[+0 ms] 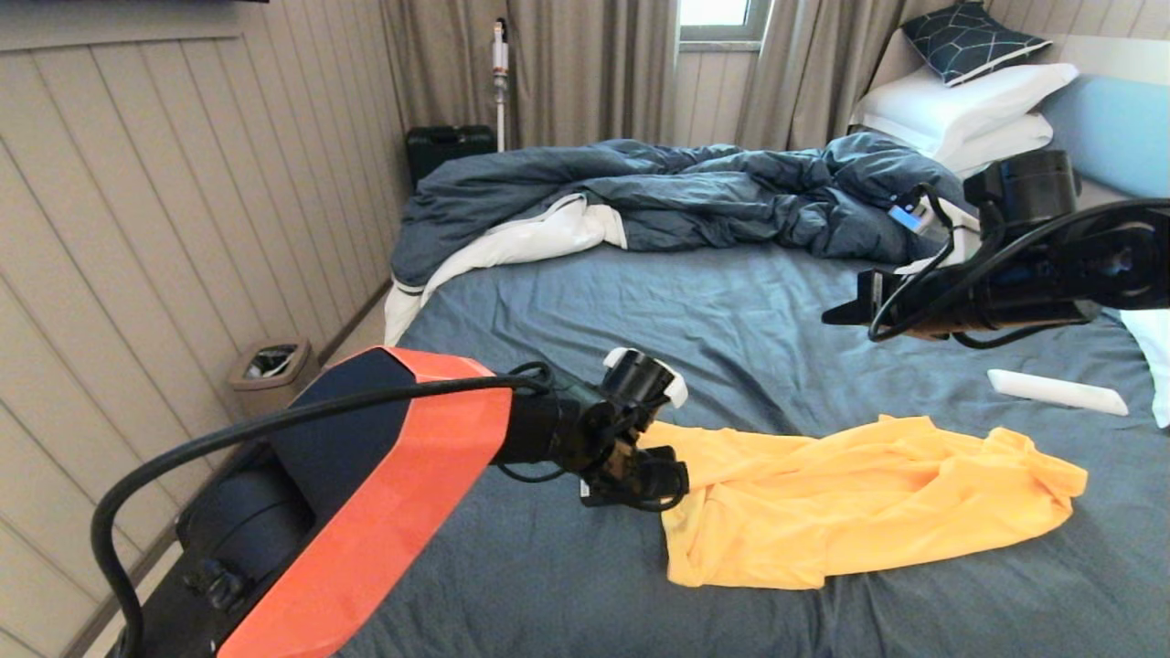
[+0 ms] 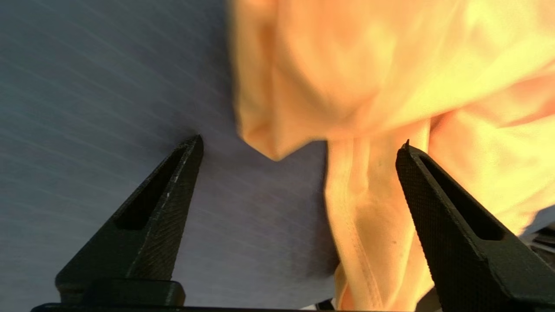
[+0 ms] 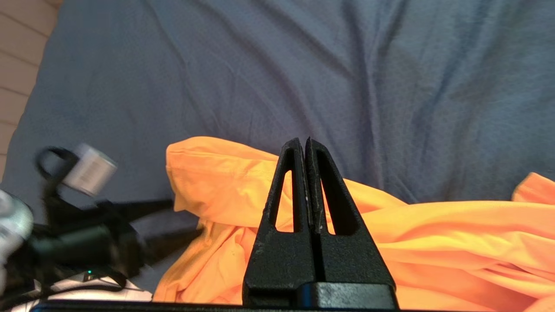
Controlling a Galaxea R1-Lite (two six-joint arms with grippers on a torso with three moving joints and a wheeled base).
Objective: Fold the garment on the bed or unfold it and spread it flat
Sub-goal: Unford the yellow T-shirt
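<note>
The yellow shirt (image 1: 850,498) lies bunched near the bed's (image 1: 731,311) front edge. The left tool (image 2: 299,147) is wide open at its end, holding nothing. The right tool (image 3: 305,143) hangs above, shut and empty.

From the head I look down the bed (image 1: 640,311); only the left wrist camera hangs close over the shirt (image 2: 368,65).

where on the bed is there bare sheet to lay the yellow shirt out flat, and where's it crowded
Bare sheet on the bed runs between the rumpled duvet and the garment, and along the near edge below the garment. Crowded: the open left gripper at the shirt's left end, the shut right gripper raised above the sheet, and a white bar by the pillow.
</note>
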